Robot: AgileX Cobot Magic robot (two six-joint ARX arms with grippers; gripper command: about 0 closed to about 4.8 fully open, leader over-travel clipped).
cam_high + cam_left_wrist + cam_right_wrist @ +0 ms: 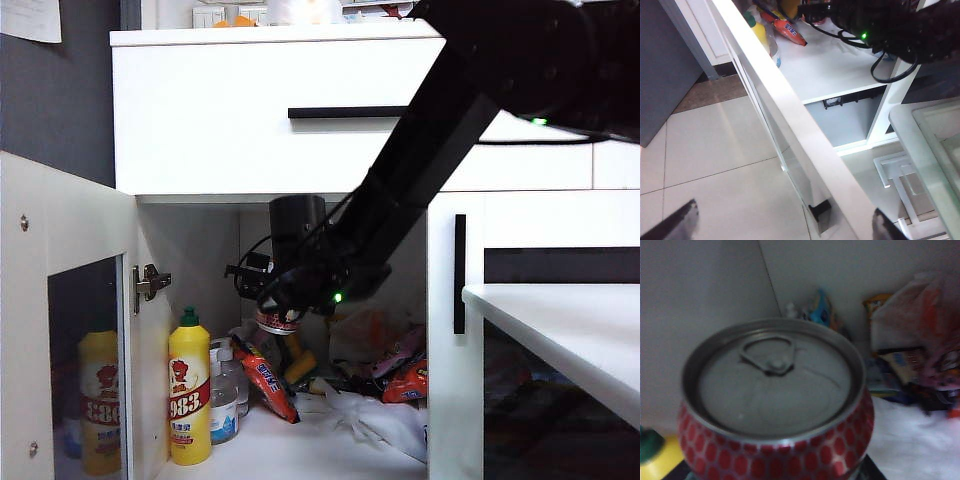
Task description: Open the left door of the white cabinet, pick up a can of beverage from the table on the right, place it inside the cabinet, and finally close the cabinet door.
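- Door first: the left door [65, 330] of the white cabinet [270, 120] hangs swung wide, hinge showing, so the compartment is free to enter. That step reads as done.
- My right gripper [285, 300] is reached deep into the compartment, its arm crossing in front of the drawer. It grips the can of beverage [775, 405]; in the right wrist view the silver lid and pull tab fill the frame, with red-dotted wall below.
- In the exterior view the can [277, 322] sits under the gripper, by the litter of snack packets [400, 380]. I cannot tell whether its base touches anything yet.
- I judge the can is held low beside that clutter, close to the shelf floor [300, 450].
- The yellow bottle [189, 395] stands near the hinge side; worth avoiding.
- My left gripper [782, 227] waits outside with jaws spread wide and nothing in them, hovering over the door's top edge [790, 115], probably parked ready for closing.
- The table [560, 320] lies off to the right, out of play.
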